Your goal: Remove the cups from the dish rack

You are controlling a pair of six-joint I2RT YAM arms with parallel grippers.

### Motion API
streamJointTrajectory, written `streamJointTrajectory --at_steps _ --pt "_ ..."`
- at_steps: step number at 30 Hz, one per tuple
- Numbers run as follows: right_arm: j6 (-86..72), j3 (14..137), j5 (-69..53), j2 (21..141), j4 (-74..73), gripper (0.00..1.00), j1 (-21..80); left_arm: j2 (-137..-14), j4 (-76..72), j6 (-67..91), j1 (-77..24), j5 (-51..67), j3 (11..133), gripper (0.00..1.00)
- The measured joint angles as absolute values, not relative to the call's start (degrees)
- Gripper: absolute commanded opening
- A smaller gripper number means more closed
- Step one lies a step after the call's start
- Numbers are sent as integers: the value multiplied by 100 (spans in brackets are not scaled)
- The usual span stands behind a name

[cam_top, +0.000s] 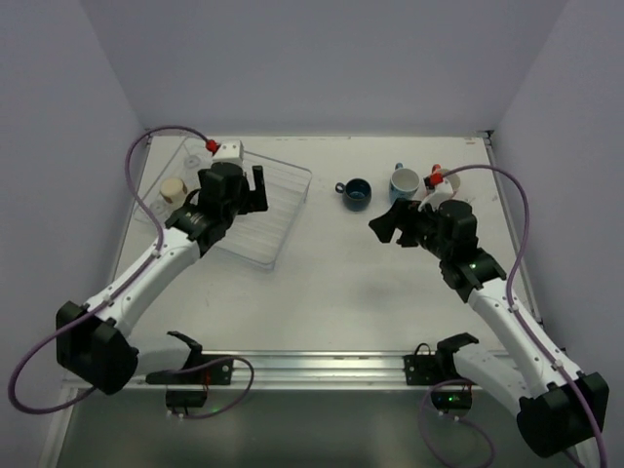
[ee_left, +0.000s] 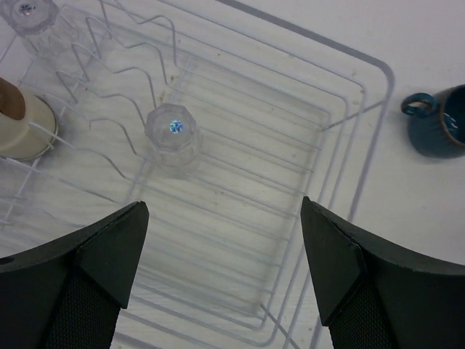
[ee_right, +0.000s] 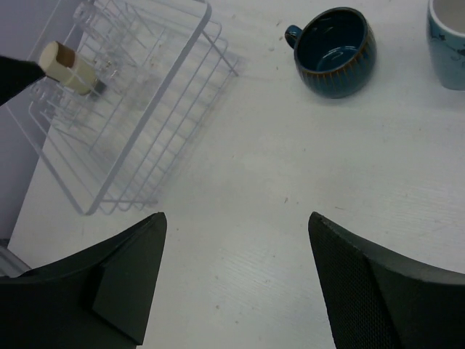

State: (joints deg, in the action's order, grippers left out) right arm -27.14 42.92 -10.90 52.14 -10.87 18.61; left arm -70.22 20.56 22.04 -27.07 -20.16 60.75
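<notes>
The clear dish rack (cam_top: 283, 219) lies at the left of the table. A cream cup (cam_top: 174, 188) stands upside down in the rack's far left part, also visible in the left wrist view (ee_left: 22, 127). Three clear tumblers stand upside down in the rack, one in the middle (ee_left: 173, 134), one in the far corner (ee_left: 29, 18) and one at the near left. My left gripper (cam_top: 252, 190) hangs open above the rack's floor (ee_left: 240, 182), holding nothing. On the bare table stand a dark blue handled cup (cam_top: 356, 192) and a light blue mug (cam_top: 404, 181). My right gripper (cam_top: 390, 222) is open and empty, just in front of them.
White walls close in the table at the left, back and right. A metal rail (cam_top: 322, 366) with the arm bases runs along the near edge. A purple cable (cam_top: 512, 195) loops over the right side. A brownish rim (cam_top: 452, 180) shows behind the right wrist.
</notes>
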Motion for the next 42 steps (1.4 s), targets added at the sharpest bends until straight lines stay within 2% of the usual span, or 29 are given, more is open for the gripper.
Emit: streamJointTrajectory --at_steps 5,8,24,27,30,35,37,42 --pt "-2849 3935 -1389 4998 -753 81 1883 -8211 1765 2196 -2316 -2228 6423 82" --pt "-2891 3844 -1603 4810 -499 80 1885 -8702 1570 2193 -2167 -2279 6477 80" --pt "-2963 3704 -2215 4707 -165 80 1929 -9953 1236 2200 -1865 -2536 6766 78" --pt "-2965 3704 -2276 4707 -167 80 1957 -10158 1140 2198 -1765 -2530 6810 73" --pt "-2969 3704 -2349 4707 -165 80 1988 -10289 1081 2189 -1671 -2486 6818 64" --pt "-3006 3704 -2364 4729 -165 80 2060 -10307 991 2161 -1649 -2423 6825 42" --pt "-3020 3706 -2364 4744 -163 80 2099 -10298 987 2147 -1651 -2383 6825 37" --pt "-3157 3719 -2366 4786 -150 80 2246 -9931 1020 2215 -1649 -2036 6770 36"
